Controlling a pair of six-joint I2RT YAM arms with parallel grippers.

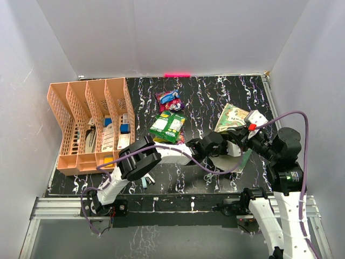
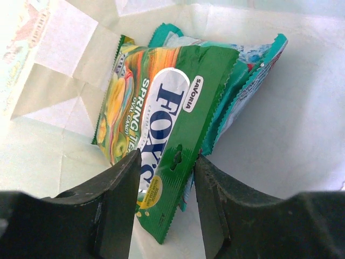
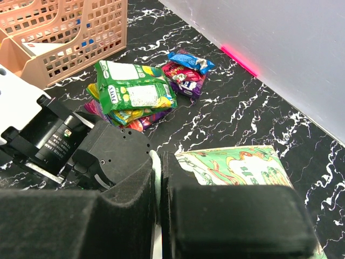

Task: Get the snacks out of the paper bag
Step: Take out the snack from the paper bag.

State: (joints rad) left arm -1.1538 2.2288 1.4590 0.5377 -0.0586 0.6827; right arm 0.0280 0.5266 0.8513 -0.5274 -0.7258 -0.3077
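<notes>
The cream paper bag (image 1: pixel 233 116) with green print lies at the right of the table. My left gripper (image 2: pixel 167 159) is inside it, open. Its fingers straddle the end of a green packet (image 2: pixel 178 102) that lies on a teal packet (image 2: pixel 253 70) on the bag's inner paper (image 2: pixel 302 140). My right gripper (image 3: pixel 164 162) is shut on the bag's white rim, beside the bag's printed face (image 3: pixel 242 167) and my left wrist. Outside the bag, a pile topped by a green packet (image 1: pixel 168 127) and a purple, red and blue pile (image 1: pixel 168 100) lie mid-table.
An orange slotted tray (image 1: pixel 89 124) with small items stands at the left; it also shows in the right wrist view (image 3: pixel 81 32). Grey walls enclose the black marbled table (image 1: pixel 205 91). My left arm (image 1: pixel 161 154) stretches across the table's front toward the bag.
</notes>
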